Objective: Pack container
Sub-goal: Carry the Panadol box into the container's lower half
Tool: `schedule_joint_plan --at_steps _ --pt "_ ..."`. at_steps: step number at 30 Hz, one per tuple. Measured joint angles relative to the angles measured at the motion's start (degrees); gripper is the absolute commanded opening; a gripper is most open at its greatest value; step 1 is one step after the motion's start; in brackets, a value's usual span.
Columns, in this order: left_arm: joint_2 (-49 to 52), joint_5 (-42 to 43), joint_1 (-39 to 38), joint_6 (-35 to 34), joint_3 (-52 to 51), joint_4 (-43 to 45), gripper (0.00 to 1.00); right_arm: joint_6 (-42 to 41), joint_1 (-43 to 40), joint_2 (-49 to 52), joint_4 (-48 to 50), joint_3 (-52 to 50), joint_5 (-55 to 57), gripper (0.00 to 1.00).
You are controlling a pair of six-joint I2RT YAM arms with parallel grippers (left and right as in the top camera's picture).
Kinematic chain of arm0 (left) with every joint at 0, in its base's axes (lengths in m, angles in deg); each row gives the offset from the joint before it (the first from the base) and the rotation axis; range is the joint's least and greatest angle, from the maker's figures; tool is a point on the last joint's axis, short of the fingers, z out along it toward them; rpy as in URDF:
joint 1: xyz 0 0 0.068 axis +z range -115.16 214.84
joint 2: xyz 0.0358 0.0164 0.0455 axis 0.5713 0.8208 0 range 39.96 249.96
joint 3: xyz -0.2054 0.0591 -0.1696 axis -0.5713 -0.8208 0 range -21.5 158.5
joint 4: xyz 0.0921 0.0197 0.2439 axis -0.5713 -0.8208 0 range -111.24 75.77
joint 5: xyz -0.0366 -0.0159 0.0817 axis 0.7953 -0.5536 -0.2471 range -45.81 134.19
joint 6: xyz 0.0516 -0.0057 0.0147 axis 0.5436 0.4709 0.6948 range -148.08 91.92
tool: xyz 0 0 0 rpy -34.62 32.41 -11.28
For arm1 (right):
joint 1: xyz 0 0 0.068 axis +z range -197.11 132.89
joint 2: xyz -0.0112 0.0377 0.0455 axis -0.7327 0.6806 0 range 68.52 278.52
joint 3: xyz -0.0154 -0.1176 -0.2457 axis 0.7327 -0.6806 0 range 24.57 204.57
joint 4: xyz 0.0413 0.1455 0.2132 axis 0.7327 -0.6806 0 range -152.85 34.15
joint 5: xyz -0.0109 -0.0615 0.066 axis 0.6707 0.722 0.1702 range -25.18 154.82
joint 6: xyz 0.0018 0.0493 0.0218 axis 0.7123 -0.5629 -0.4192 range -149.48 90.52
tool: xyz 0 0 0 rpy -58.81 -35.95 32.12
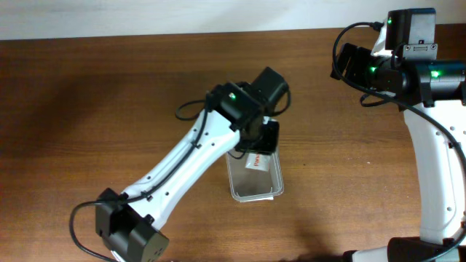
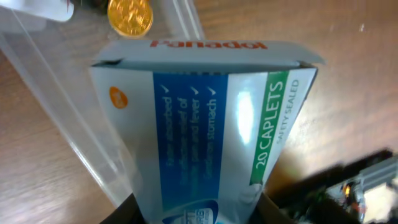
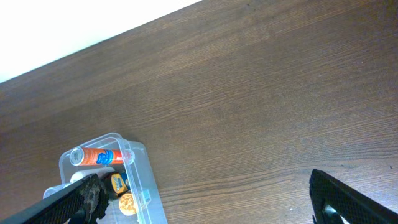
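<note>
Left wrist: left claw (image 2: 199, 214) w/ Panadol box (image 2: 205, 124) over container (image 1: 255, 191); right claw (image 3: 211, 205) wide.

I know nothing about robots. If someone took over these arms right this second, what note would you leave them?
Left gripper: shut on the Panadol box, holding it over the container, not released.
Right gripper: open, empty, over the table, away from the container.
Done: an orange tube and a gold round piece lie in the container.
Left: settle the box in, let go.
</note>
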Motion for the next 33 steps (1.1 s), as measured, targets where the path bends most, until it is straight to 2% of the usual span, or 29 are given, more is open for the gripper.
schedule_joint_plan --at_steps 13,15,17,19,24,28,33 --pt "0.0 -3.7 -0.8 -15.6 -13.4 6.7 0.16 0.0 0.0 0.0 0.0 0.0 0.0 0.98" --pt "0.0 -3.7 -0.8 -17.0 -14.7 6.7 0.24 0.0 0.0 0.0 0.0 0.0 0.0 0.98" --pt "0.0 -3.7 -0.8 -17.8 -15.0 6.7 0.54 0.0 0.0 0.0 0.0 0.0 0.0 0.98" --pt "0.0 -3.6 -0.8 -18.6 -15.0 6.8 0.60 0.0 0.0 0.0 0.0 0.0 0.0 0.98" --pt "0.0 -3.4 -0.8 -19.3 -15.0 6.9 0.59 0.0 0.0 0.0 0.0 0.0 0.0 0.98" --pt "0.0 -3.4 -0.8 -19.9 -15.0 6.8 0.47 0.0 0.0 0.0 0.0 0.0 0.0 0.98" --pt "-0.2 -2.6 -0.4 -19.9 -15.0 6.0 0.48 0.0 0.0 0.0 0.0 0.0 0.0 0.98"
